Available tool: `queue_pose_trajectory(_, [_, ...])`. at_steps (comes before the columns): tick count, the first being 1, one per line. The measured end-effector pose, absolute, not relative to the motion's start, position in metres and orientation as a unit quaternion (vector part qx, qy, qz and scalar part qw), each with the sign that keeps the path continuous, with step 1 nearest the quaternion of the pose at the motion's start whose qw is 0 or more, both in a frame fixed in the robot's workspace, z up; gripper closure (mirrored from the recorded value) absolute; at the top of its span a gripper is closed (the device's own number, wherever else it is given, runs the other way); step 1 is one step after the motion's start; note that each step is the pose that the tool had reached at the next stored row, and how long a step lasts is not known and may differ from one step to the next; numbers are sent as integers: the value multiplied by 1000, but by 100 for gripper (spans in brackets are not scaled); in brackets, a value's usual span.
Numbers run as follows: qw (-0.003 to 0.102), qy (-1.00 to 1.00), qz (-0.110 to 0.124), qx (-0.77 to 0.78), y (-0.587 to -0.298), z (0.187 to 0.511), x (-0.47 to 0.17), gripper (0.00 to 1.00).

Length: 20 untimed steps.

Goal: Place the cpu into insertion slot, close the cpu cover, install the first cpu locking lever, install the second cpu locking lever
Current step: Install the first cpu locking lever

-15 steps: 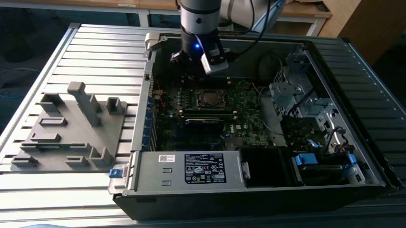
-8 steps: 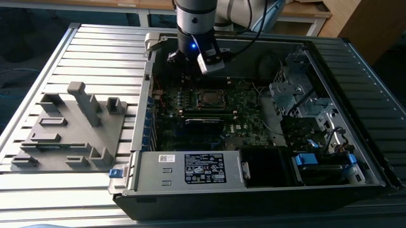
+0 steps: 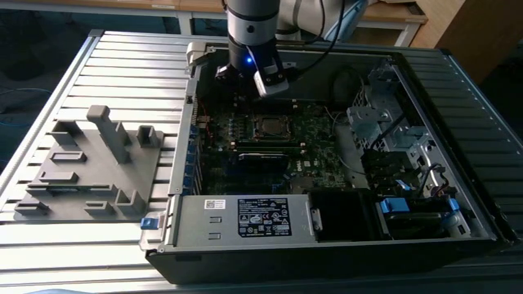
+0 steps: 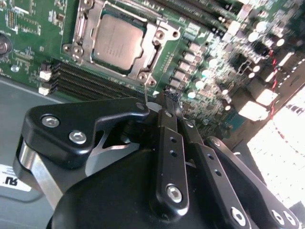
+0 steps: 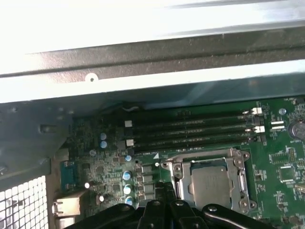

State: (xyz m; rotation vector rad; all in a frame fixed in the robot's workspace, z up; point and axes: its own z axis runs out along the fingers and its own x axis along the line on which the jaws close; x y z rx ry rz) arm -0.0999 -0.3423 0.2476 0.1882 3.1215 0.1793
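The cpu (image 4: 116, 42) lies flat in the insertion slot (image 4: 143, 76) on the green motherboard, its dull silver face up. The silvery cpu cover (image 4: 153, 40) lies down around its edges. In the first wrist view the cpu (image 5: 209, 185) and cpu cover (image 5: 183, 167) sit just beside my black fingertips. My gripper (image 4: 169, 98) hovers just off one corner of the socket with its fingers pressed together. A thin metal lever wire (image 4: 145, 88) stands right by the tips; whether they touch it I cannot tell. In the exterior view the gripper (image 3: 242, 86) hangs over the board behind the cpu (image 3: 270, 127).
The open computer case (image 3: 457, 202) rests on a slatted metal table. Black memory slots (image 5: 190, 131) run beside the socket. The case's metal wall (image 5: 143, 81) rises close behind. Drive bays and cables (image 3: 400, 141) fill the exterior view's right. A grey fixture (image 3: 90, 165) lies outside on the left.
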Motion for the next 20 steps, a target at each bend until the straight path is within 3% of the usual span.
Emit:
queue_pose_trajectory(14, [5,997,57,60,-343,247,-104,89])
queue_pose_trajectory(20, [4,996,73,60,-343,247,-104,89])
